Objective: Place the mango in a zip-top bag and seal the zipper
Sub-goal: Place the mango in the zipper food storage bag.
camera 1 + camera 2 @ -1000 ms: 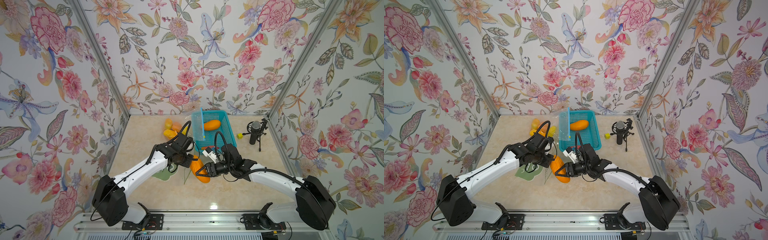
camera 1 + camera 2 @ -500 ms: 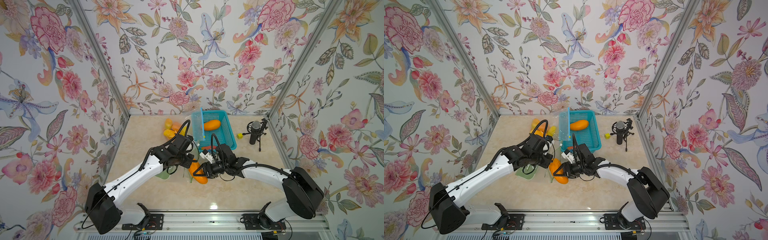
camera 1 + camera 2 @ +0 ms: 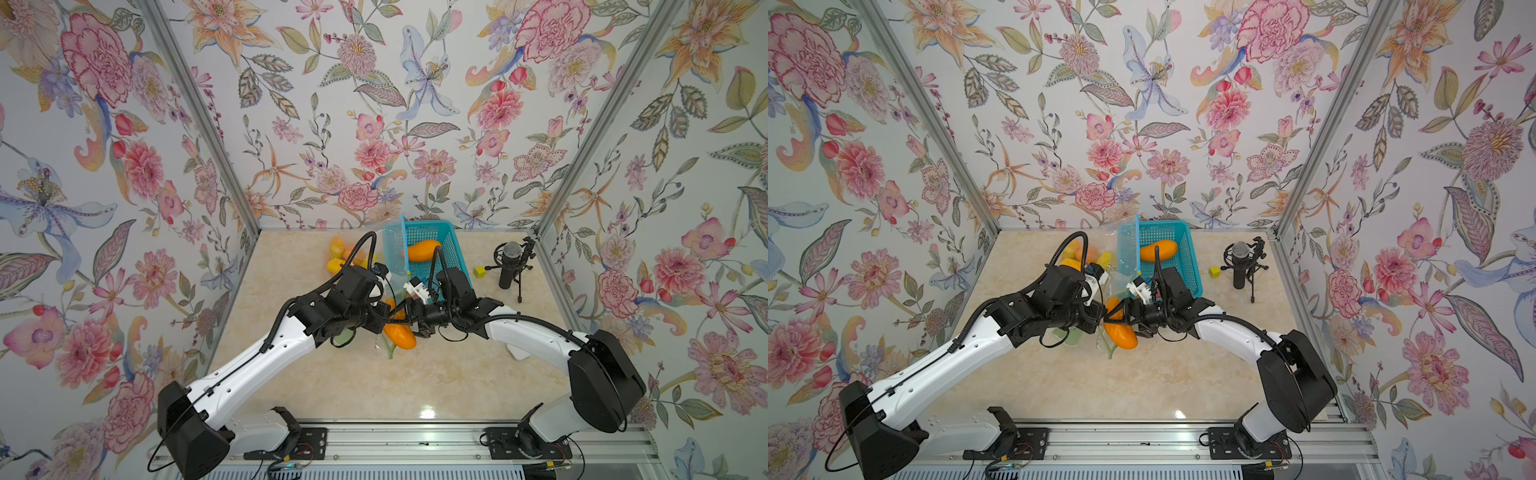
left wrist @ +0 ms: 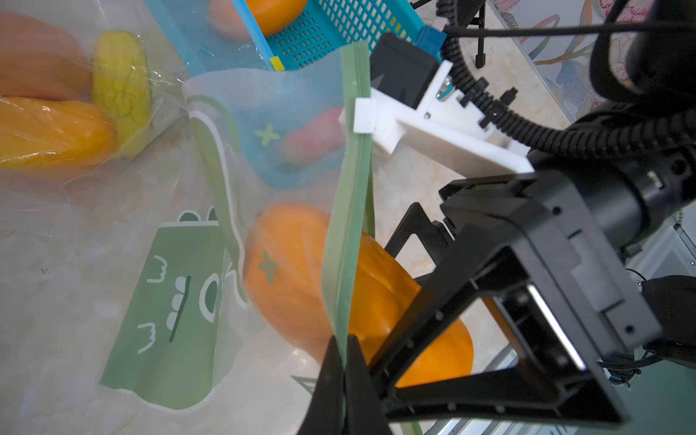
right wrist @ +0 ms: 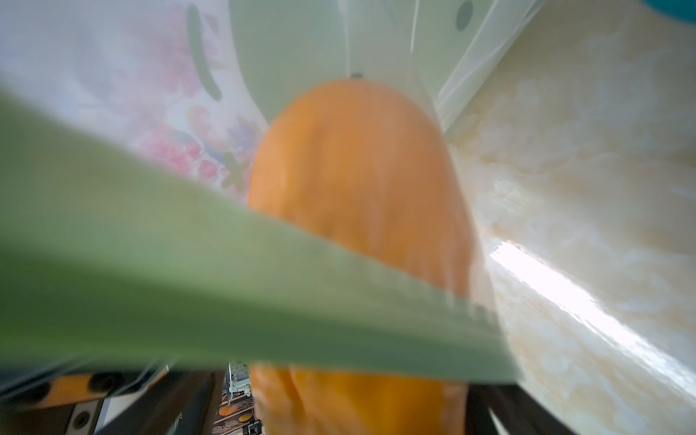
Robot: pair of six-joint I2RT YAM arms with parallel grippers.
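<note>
Your right gripper (image 3: 1116, 319) has freed the mango (image 3: 1126, 337) between its wide jaws; left gripper (image 4: 344, 380) pinches the limp bag (image 4: 169, 301) lip. Probably slick: grip mid-body.

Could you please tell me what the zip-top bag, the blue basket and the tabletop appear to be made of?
Zip-top bag: thin, frosted plastic film; the mango shows through it and it creases.
Blue basket: rigid moulded plastic, judging by its even grid of slots.
Tabletop: glossy, marble-patterned, reflecting a light; stone or laminate, I cannot tell.
</note>
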